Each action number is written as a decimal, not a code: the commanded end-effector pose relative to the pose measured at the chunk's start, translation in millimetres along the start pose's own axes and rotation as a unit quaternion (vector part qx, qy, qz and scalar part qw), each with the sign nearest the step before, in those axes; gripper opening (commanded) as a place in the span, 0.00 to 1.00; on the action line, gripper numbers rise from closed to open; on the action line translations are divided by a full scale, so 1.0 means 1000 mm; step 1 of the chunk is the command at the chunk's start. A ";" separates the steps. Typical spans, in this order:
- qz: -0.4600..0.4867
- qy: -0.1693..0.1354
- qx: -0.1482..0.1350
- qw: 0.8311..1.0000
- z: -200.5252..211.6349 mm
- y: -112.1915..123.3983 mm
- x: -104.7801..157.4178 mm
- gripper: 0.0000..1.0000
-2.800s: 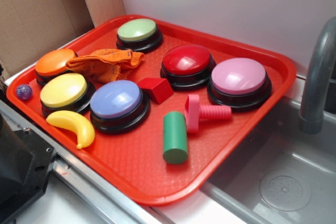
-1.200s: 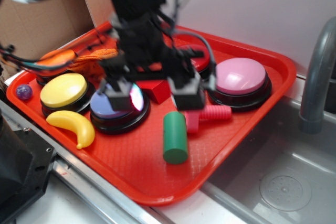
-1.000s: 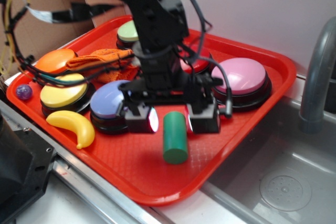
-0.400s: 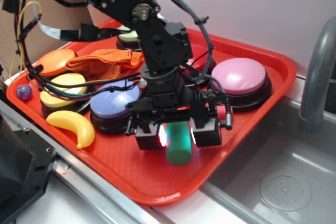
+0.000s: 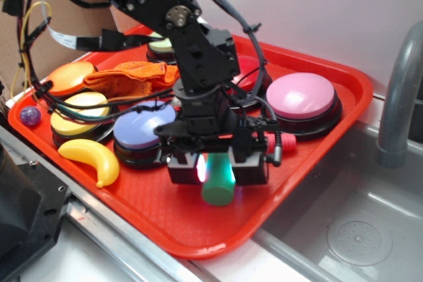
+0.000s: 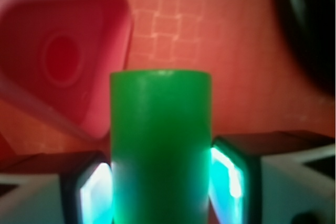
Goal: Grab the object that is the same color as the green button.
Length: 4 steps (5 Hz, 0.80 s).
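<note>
The green cylinder point(image 5: 217, 187) lies on the red tray point(image 5: 165, 212) near its front middle. My gripper point(image 5: 218, 168) is down over it, with a finger on each side. In the wrist view the cylinder point(image 6: 160, 140) fills the gap and both lit pads point(image 6: 97, 195) press against its sides, so the gripper point(image 6: 161, 192) is shut on it. The pale green button point(image 5: 158, 45) at the tray's back is mostly hidden behind my arm. The pink screw toy point(image 5: 281, 142) lies just to the right of the gripper, and also shows in the wrist view point(image 6: 63, 72).
Around the gripper stand a lavender button point(image 5: 140, 127), a yellow button point(image 5: 78, 111), an orange button point(image 5: 69, 77), a pink button point(image 5: 301, 97) and a partly hidden red button point(image 5: 250, 70). An orange cloth point(image 5: 132, 77), a banana point(image 5: 89, 156) and a purple ball point(image 5: 30, 115) lie left. A sink point(image 5: 350, 229) and faucet point(image 5: 400, 97) are right.
My arm came in from the upper left and dropped over the green cylinder. The fingers straddled it wide apart, then closed in against its sides.
</note>
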<state>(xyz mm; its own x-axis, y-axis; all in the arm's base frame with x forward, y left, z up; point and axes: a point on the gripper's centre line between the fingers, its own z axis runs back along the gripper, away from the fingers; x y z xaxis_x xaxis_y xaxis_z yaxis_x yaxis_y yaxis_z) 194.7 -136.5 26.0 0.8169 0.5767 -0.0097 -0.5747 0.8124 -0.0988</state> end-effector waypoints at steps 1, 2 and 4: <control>-0.160 0.000 0.032 0.987 0.085 0.008 0.025 0.00; -0.217 0.011 0.064 0.974 0.111 0.019 0.031 0.00; -0.311 0.024 0.044 0.949 0.153 0.045 0.040 0.00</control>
<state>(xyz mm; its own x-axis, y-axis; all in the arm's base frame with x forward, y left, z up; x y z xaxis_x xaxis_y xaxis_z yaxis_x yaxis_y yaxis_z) 181.8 -61.7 163.4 0.9980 -0.0139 -0.0613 0.0134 0.9999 -0.0070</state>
